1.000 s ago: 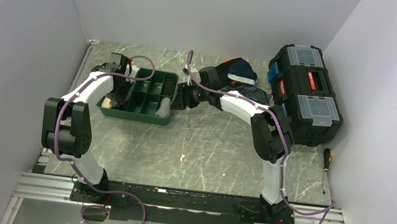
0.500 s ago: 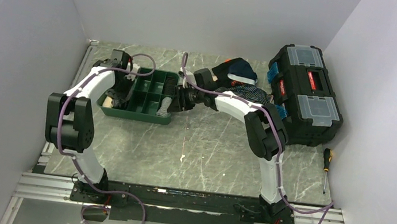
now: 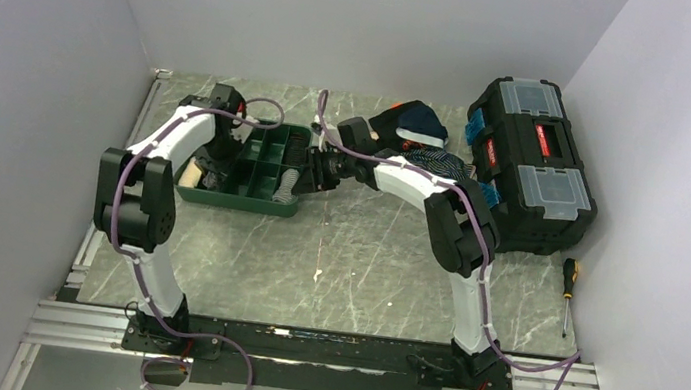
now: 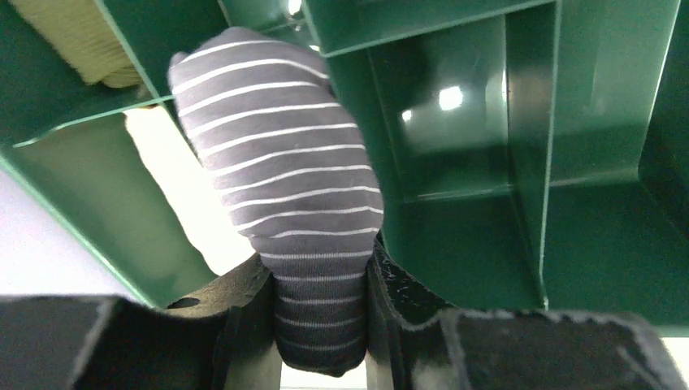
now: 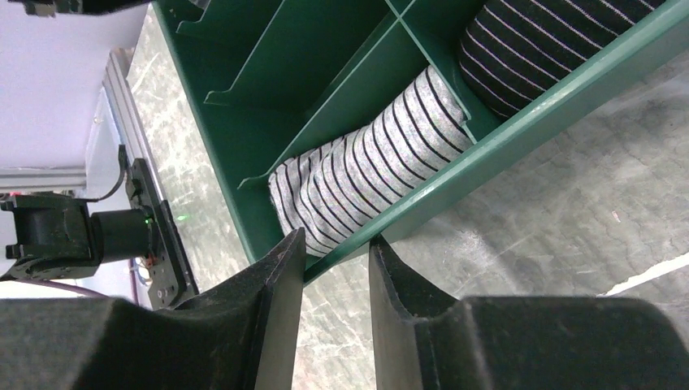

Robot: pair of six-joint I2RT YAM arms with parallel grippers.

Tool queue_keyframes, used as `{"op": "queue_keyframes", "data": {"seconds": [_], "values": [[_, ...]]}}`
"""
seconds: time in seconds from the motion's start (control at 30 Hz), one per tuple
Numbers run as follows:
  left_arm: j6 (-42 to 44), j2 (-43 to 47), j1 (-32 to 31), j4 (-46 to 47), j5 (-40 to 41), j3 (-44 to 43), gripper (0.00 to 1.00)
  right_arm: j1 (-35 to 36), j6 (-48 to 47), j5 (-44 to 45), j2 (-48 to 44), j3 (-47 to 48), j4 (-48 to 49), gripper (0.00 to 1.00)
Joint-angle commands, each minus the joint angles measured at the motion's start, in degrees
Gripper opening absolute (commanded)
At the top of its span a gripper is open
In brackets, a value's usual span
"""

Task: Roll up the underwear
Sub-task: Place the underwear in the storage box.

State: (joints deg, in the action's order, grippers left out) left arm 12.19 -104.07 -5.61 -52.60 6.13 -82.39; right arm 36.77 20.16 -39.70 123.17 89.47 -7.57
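Your left tool [image 4: 318, 280] gripped a dark striped roll [image 4: 276, 162], right tool [image 5: 335, 268] straddled the tray wall [image 5: 528, 123] beside the underwear [image 5: 374, 162], closure unclear.

Green tray [image 5: 528, 130], pale grey black-pinstriped underwear [image 5: 374, 162] (the other roll [image 4: 284, 179] charcoal, white-striped), grey marbled table [image 5: 569, 211].

The tray [image 4: 455, 122] is glossy green plastic. The dark cloth [image 4: 284, 187] is a matt ribbed knit. The underwear [image 5: 374, 162] is soft matt cloth. The table [image 5: 569, 187] looks like smooth marbled stone.
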Motion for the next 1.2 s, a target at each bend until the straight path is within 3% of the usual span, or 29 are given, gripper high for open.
{"op": "queue_keyframes", "data": {"seconds": [0.0,0.5,0.8,1.0,1.17], "values": [[-1.6,-1.9,-2.8,-3.9,-6.3,-1.9,0.0,0.9,-0.8,-0.7,2.5,2.7,2.4,0.31],[-3.9,-0.6,-1.0,3.3,-7.9,5.9,0.0,1.0,-1.5,-0.9,1.6,1.7,2.7,0.3],[-3.2,-0.9,2.3,6.0,-14.4,9.5,0.0,0.9,-2.6,0.0,1.2,1.5,2.0,0.3],[-3.9,-1.9,3.2,6.0,-16.1,9.4,0.24,0.9,-3.1,0.2,0.8,1.6,1.6,0.3],[-3.5,-0.8,4.2,5.1,-16.8,7.8,0.34,0.9,-3.6,0.2,0.5,1.6,1.4,0.31]]}}
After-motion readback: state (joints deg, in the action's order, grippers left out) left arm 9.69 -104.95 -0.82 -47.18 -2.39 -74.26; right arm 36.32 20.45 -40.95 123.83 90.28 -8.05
